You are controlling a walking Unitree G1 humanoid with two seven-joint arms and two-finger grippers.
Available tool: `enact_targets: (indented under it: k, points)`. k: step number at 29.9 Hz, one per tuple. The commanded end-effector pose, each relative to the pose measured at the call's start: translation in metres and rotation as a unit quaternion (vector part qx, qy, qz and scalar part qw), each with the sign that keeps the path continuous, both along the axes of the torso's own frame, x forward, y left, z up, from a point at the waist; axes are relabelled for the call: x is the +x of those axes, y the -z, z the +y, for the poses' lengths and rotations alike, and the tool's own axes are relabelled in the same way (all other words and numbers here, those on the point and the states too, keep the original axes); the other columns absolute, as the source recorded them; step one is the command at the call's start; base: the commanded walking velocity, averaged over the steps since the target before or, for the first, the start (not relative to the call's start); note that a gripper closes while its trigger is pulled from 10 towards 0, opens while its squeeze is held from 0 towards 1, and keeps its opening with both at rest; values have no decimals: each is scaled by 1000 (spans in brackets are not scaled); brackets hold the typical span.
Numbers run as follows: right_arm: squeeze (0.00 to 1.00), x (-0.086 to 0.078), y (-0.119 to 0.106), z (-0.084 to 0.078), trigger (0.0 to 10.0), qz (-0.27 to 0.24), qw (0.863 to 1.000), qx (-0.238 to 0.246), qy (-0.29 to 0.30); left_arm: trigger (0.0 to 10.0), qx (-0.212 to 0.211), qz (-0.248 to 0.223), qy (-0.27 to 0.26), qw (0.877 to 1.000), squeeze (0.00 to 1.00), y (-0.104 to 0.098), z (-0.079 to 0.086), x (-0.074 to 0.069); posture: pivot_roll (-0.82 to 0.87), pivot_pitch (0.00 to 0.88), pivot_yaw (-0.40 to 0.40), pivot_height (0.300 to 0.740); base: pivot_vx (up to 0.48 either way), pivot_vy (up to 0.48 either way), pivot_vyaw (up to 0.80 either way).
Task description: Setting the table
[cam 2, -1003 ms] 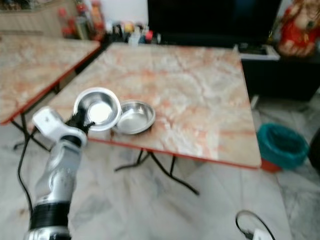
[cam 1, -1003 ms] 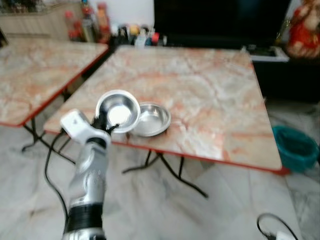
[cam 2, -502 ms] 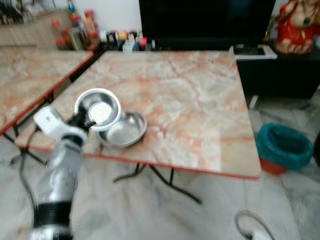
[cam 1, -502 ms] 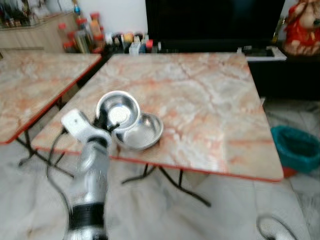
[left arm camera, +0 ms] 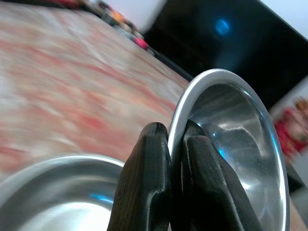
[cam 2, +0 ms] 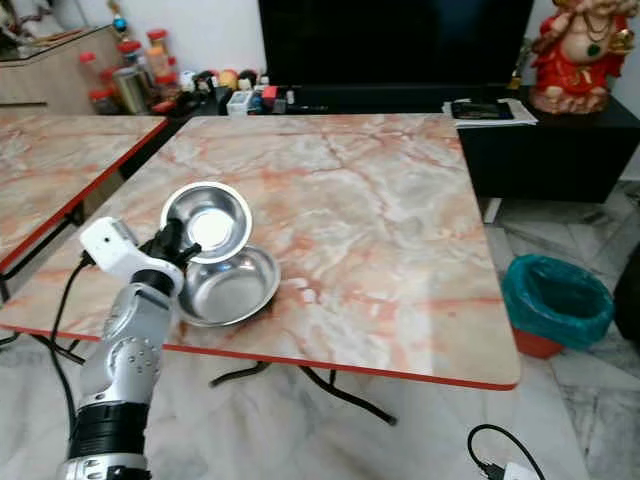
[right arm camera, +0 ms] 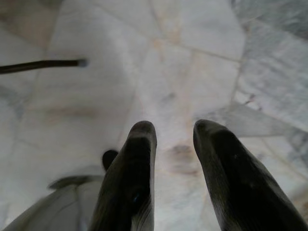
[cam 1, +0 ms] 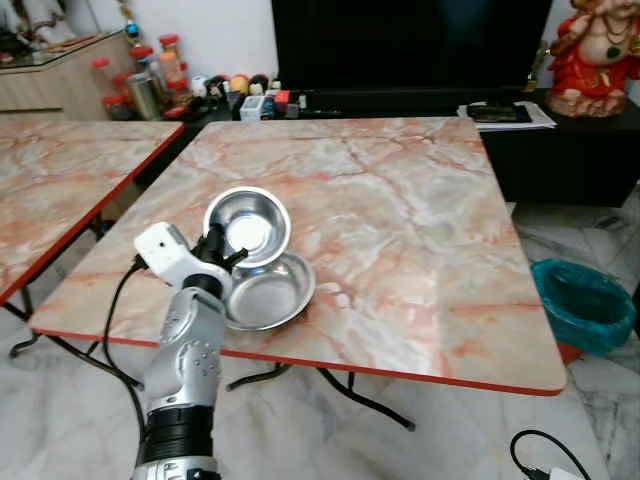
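Placement step — your left gripper (cam 1: 219, 248) pinches the small steel bowl (cam 1: 248, 223) above the larger bowl (cam 1: 266, 292); next, set it beside that bowl.

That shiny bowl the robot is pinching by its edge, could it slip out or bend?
The steel bowl looks rigid, so bending seems unlikely. Its polished rim, pinched by the left gripper, probably is slippery. Held tilted over the second bowl, it may swing or clatter.

Small bowl (cam 1: 248, 225) above larger bowl (cam 1: 266, 293) (table's (cam 1: 420, 230) front-left).
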State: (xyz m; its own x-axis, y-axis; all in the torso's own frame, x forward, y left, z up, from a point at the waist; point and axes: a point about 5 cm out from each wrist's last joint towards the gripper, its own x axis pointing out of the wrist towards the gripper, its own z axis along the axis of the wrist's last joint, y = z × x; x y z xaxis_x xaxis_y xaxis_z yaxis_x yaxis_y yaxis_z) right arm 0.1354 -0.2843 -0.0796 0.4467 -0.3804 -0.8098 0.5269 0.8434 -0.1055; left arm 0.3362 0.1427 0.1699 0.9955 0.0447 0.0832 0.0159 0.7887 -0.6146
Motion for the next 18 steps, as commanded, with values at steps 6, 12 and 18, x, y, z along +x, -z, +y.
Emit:
enact_targets:
  k: [6, 12, 18]
  points:
    - [0, 5, 0, 6, 10000, -6, 1000, 8, -2, 10000, 2, -9, 2, 1000, 0, -5, 9, -2, 6, 69, 46, 740, 271, 0, 0]
    - [0, 5, 0, 6, 10000, -7, 1000, 8, -2, 10000, 6, 10, 65, 998, 0, 8, 3, -15, 6, 70, 46, 740, 0, 0, 0]
    - [0, 6, 0, 6, 10000, -6, 1000, 8, -3, 10000, -2, 33, 152, 988, 0, 15, -2, -26, 10, 67, 41, 740, 0, 0, 0]
